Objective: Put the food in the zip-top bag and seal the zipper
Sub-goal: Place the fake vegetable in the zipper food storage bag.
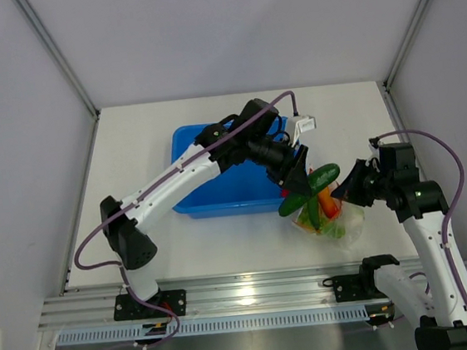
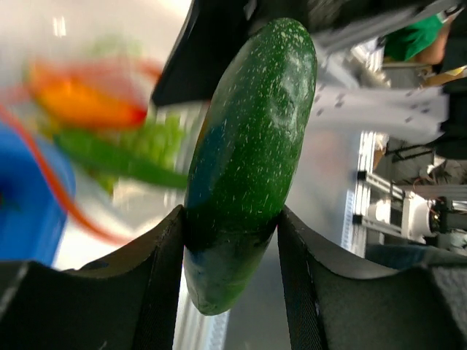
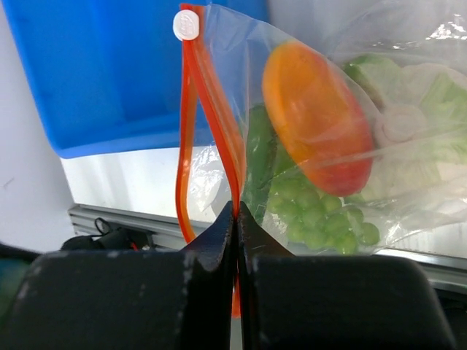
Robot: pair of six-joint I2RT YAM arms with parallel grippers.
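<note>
The left gripper [image 2: 232, 222] is clamped around the dark green cucumber [image 2: 255, 131], held over the zip-top bag [image 1: 339, 226], which sits near the desk's front edge, right of the blue tub [image 1: 219, 195]. The right gripper [image 3: 237, 211] is pinched tight on the orange-red zipper [image 3: 184, 146].

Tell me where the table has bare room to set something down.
Bare table lies left of the blue tub, out to the edge, and in the strip beyond it. It's crowded off the tub's near right corner, where the left gripper holding the cucumber, the zip-top bag and the right gripper meet.
</note>
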